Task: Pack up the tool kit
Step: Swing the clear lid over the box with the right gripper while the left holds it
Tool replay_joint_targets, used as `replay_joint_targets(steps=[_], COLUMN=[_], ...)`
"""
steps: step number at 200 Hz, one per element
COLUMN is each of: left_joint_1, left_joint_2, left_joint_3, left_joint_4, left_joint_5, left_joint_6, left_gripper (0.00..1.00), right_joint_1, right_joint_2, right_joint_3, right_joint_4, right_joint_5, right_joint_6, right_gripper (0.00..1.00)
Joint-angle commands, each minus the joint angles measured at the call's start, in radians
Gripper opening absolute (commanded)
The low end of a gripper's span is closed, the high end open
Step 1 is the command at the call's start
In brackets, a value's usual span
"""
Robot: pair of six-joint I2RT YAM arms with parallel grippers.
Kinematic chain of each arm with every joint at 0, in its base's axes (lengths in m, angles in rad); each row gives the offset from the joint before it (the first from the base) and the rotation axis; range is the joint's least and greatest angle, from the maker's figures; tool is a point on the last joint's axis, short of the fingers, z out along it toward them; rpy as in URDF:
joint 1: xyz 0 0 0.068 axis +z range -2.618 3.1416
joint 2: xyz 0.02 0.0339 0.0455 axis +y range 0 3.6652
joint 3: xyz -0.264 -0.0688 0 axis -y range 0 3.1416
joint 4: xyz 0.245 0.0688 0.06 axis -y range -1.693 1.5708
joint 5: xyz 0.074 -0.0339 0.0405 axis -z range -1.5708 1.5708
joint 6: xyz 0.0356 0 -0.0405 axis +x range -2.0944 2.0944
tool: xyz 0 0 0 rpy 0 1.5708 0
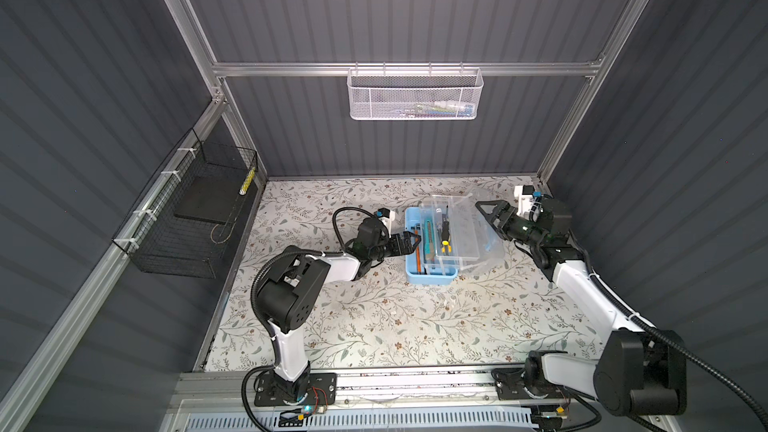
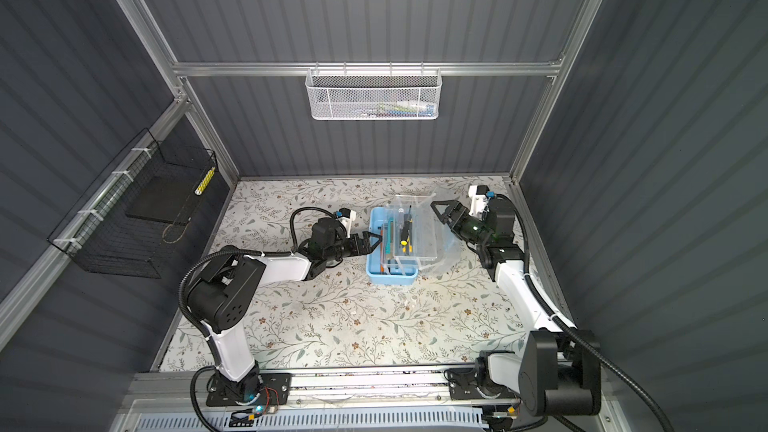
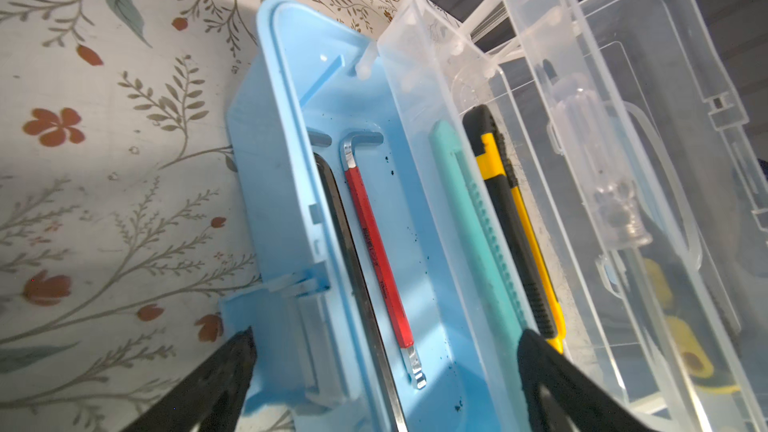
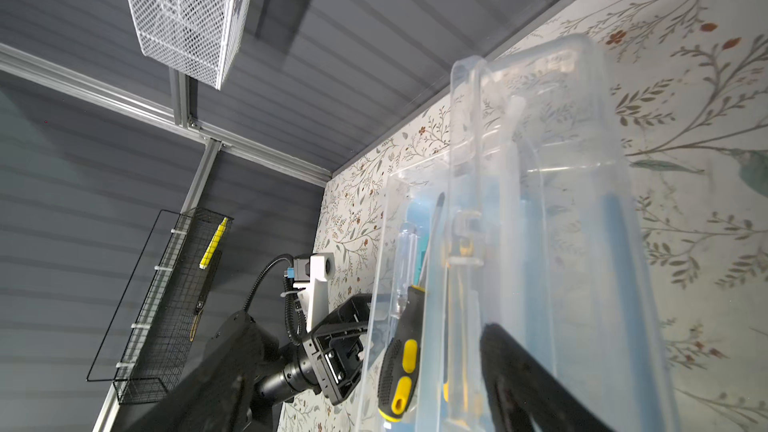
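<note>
The tool kit [image 1: 428,278] [image 2: 390,278] lies open mid-table, a light-blue box [image 3: 282,160] with a clear tray [image 3: 415,118] and its clear lid [image 3: 665,76] [image 4: 561,201] swung out to the right. A red hex key [image 3: 374,234] and a black one [image 3: 345,243] lie in the blue base. A teal knife [image 3: 469,209], a yellow knife [image 3: 511,209] and a black-yellow screwdriver [image 4: 399,367] rest in the tray. My left gripper [image 1: 409,241] [image 2: 372,238] [image 3: 386,338] is open, straddling the box's left wall by the latch [image 3: 316,338]. My right gripper [image 1: 486,218] [image 2: 441,216] [image 4: 363,326] is open at the lid's right side.
A white mesh basket [image 1: 415,93] [image 4: 187,6] hangs on the back rail with small items inside. A black wire basket [image 1: 191,218] [image 4: 166,305] is fixed to the left wall and holds a yellow marker [image 1: 248,180]. Grey walls enclose the floral table [image 1: 374,317].
</note>
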Motion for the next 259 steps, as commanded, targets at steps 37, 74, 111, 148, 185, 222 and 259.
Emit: replay_joint_targets(steps=[37,74,111,148,185,222,259], left_joint_1=[0.037,0.047,0.071,0.105,0.135,0.149,0.157], left_joint_2=[-0.213,-0.267,-0.329,-0.417,-0.517,-0.605,-0.665], left_joint_3=[-0.008,-0.046,-0.094,-0.119,-0.140,-0.181,-0.204], left_joint_4=[-0.159,-0.225,-0.255,-0.327,-0.422,-0.490,-0.515], left_joint_5=[-0.086,-0.129,-0.161,-0.224,-0.284,-0.338,-0.344], left_joint_6=[0.117,0.160,0.168,0.176,0.207,0.230,0.232], left_gripper=[1.00,1.00,1.00,1.00,1.00,1.00,1.00], right_joint_1=[0.159,0.259,0.338,0.412,0.462,0.506,0.550], right_joint_2=[0.057,0.108,0.153,0.236,0.338,0.434,0.539], right_joint_3=[0.063,0.149,0.233,0.339,0.409,0.492,0.620], right_joint_4=[-0.298,-0.376,-0.415,-0.469,-0.473,-0.487,-0.523], right_joint_5=[0.077,0.176,0.239,0.281,0.282,0.277,0.263], right_joint_6=[-0.071,-0.116,-0.137,-0.168,-0.174,-0.188,-0.213], right_gripper=[0.85,0.85,0.85,0.86,0.86,0.86,0.86])
